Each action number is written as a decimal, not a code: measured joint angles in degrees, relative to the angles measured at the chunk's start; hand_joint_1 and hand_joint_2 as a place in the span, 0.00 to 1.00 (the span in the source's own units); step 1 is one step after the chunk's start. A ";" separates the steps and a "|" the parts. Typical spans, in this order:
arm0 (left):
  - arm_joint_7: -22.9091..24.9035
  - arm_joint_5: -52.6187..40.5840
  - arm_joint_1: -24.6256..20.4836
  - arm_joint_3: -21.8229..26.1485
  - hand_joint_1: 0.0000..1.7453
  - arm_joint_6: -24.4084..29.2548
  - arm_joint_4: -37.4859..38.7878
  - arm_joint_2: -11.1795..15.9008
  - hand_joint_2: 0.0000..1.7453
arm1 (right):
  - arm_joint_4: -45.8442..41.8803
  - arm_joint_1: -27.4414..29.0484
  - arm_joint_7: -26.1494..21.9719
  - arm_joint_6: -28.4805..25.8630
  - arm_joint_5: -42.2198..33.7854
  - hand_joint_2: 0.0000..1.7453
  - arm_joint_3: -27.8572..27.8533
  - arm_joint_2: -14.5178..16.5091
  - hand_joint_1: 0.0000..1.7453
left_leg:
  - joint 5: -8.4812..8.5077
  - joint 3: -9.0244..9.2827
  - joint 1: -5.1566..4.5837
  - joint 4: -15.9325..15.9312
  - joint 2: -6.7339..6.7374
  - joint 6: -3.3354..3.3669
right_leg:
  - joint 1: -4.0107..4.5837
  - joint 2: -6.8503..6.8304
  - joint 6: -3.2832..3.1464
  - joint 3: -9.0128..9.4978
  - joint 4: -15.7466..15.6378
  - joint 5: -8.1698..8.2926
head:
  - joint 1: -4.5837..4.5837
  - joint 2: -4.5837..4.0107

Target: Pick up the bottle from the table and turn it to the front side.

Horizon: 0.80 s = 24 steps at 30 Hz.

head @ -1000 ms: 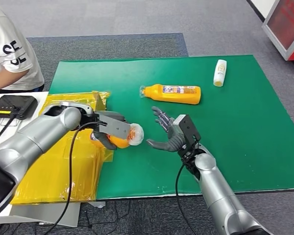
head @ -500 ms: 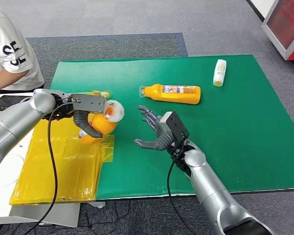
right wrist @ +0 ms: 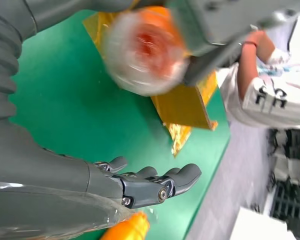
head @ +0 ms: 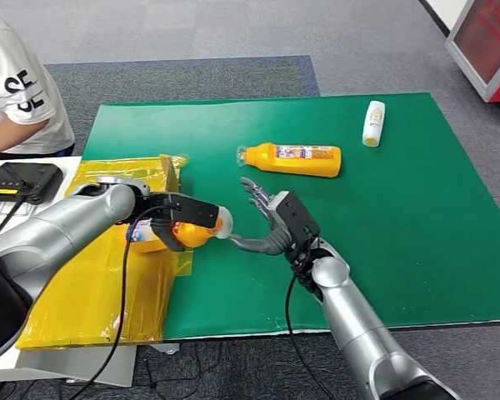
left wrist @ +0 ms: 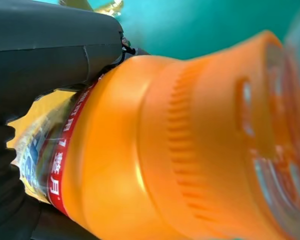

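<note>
Head view. My left hand (head: 183,218) grips an orange plastic bottle (head: 191,234) held on its side above the edge of a green mat (head: 411,217), its clear cap end pointing toward my right hand (head: 274,227). My right hand holds nothing; its fingers (head: 255,196) are spread, the thumb reaching close to the cap, whether touching I cannot tell. Three bottles show in all: the one I hold, a second orange bottle (head: 294,159) lying flat on the mat with a printed label, and a small white bottle (head: 374,123) lying near the mat's far corner. Crinkled yellow film (head: 97,292) covers the bench on my left. A person in a white shirt (head: 17,87) sits at the far left beside a black device (head: 17,180).

Left wrist view. The held bottle (left wrist: 171,145) is smooth, glossy orange plastic with fine ribbing round its shoulder, a red label band with white characters, and a clear cap, blurred. My dark fingers (left wrist: 46,45) wrap around its body.

Right wrist view. My right hand's fingers (right wrist: 156,182) lie extended and apart above the green mat (right wrist: 65,110). The held bottle's round clear cap (right wrist: 144,47) faces the camera, blurred, orange showing through it.
</note>
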 joint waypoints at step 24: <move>7.74 0.90 4.38 3.52 0.42 7.54 7.55 -2.68 1.00 | -17.65 10.40 4.73 -2.61 4.15 1.00 -3.85 -1.43 0.00 | 0.00 0.17 0.00 -0.01 0.03 -0.02 | 0.00 0.03 -0.02 0.13 0.01 0.01 | 0.00 0.00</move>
